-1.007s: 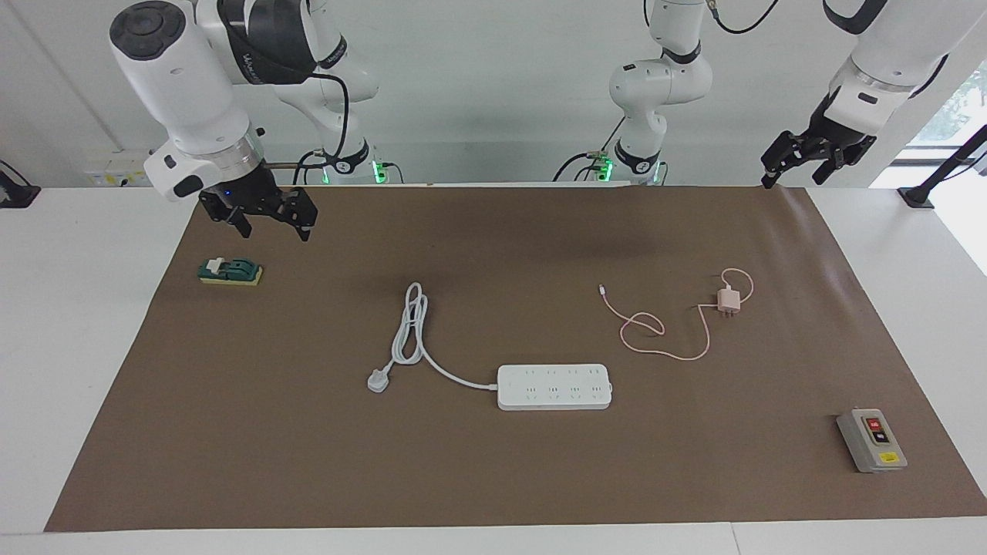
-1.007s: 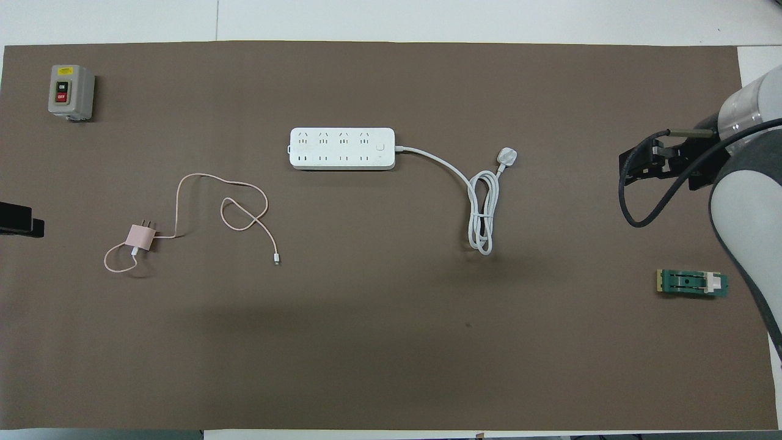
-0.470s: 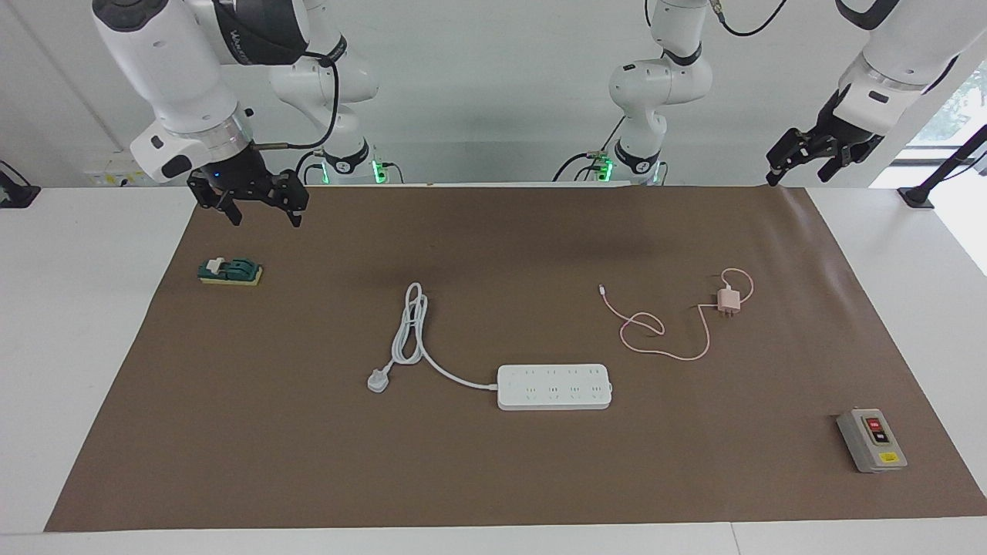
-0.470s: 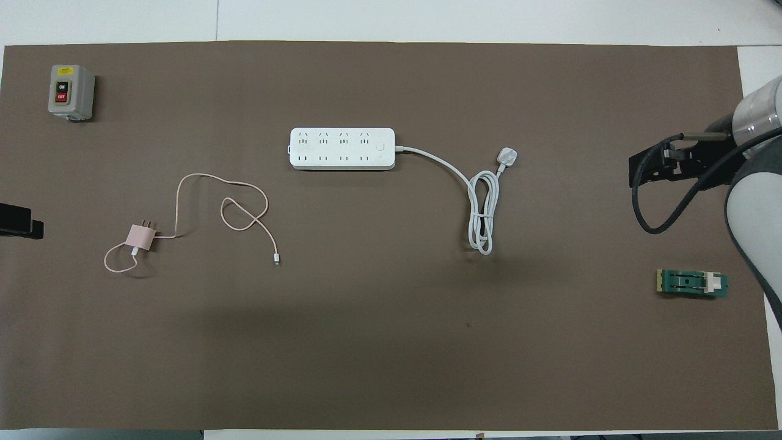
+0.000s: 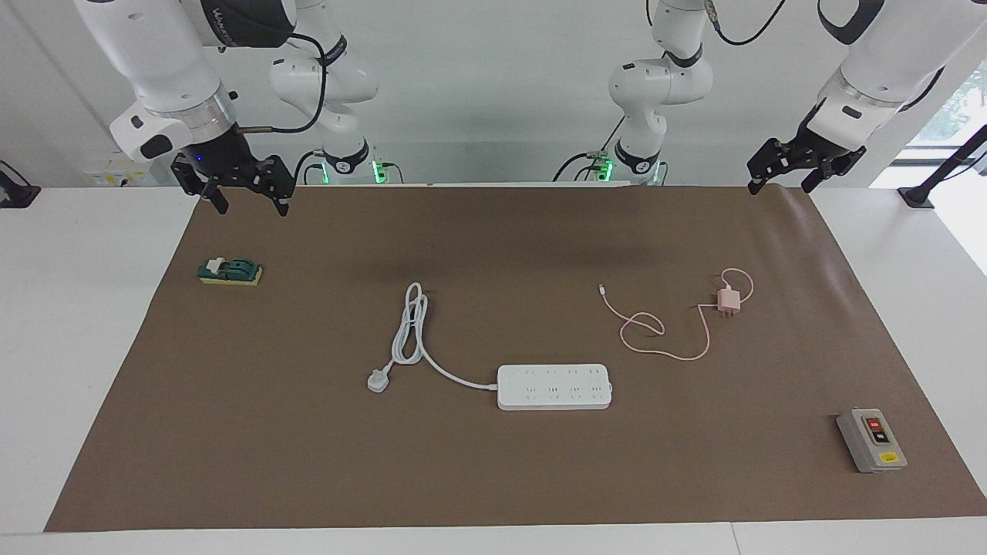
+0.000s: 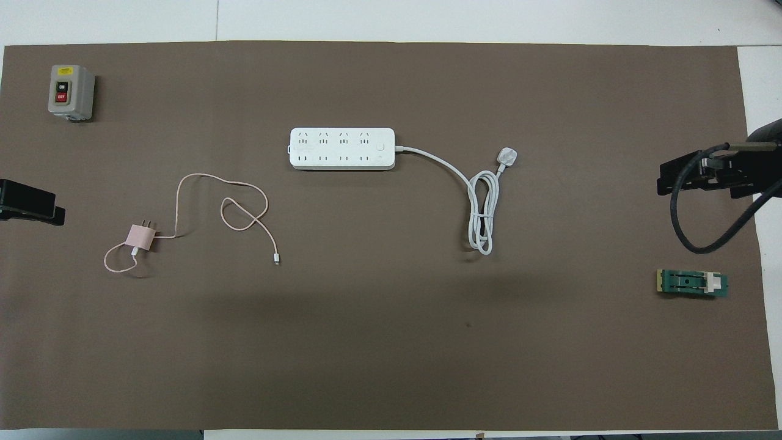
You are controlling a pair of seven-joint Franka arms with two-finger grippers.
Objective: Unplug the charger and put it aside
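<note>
On the brown-covered table (image 5: 231, 432) the charger (image 5: 728, 300) lies unplugged toward the left arm's end; the left gripper (image 5: 781, 173), seemingly spread and empty, hangs closer than the right gripper (image 5: 247, 196), spread wide.

bench mat (image 5: 308, 462): bare between items | charger (image 5: 728, 300): lies unplugged, open air above, only its own cable (image 5: 663, 331) looped beside it | power strip (image 5: 554, 386): well apart, farther from robots | switch box (image 5: 871, 440), green block (image 5: 230, 270): at the mat's two ends, well apart from the charger
</note>
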